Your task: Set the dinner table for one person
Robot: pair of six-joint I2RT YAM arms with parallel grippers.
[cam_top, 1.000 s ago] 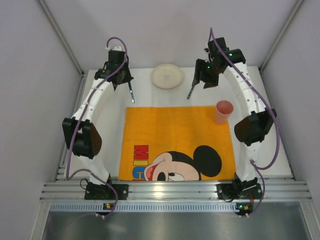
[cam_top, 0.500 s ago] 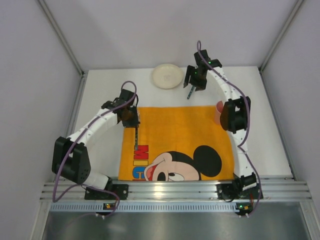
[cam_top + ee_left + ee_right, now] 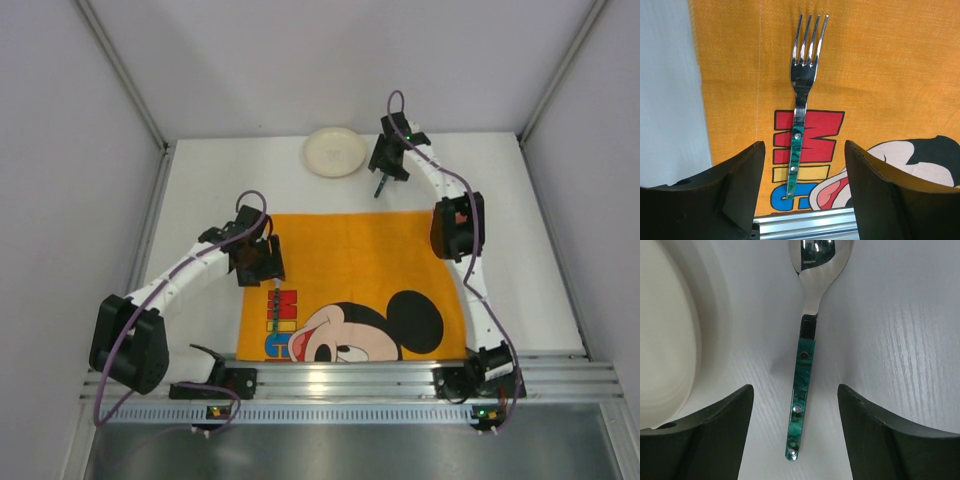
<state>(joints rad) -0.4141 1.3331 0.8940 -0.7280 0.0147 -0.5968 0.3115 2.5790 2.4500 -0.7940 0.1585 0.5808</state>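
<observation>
A green-handled fork (image 3: 802, 80) lies flat on the orange Mickey Mouse placemat (image 3: 350, 260), near its left edge, tines pointing away. My left gripper (image 3: 804, 146) hovers open over the head end without touching it; from above the gripper (image 3: 262, 262) is just beyond the fork's handle. A matching spoon (image 3: 804, 365) rests on the white dinner table (image 3: 200, 200) beside the cream plate (image 3: 670, 330). My right gripper (image 3: 794, 388) is open, one finger on either side of the spoon's handle and clear of it. From above, the spoon (image 3: 381, 186) sits right of the plate (image 3: 336, 152).
The right arm's elbow (image 3: 455, 228) hangs over the placemat's far right corner, and only a sliver of pink cup (image 3: 461, 213) shows behind it. Aluminium rails (image 3: 350, 380) run along the near edge. Grey walls close in the table's sides.
My left arm swung from the far left down to the placemat with the fork, opened and let it go there. My right arm drew in over the spoon, which has stayed in place.
</observation>
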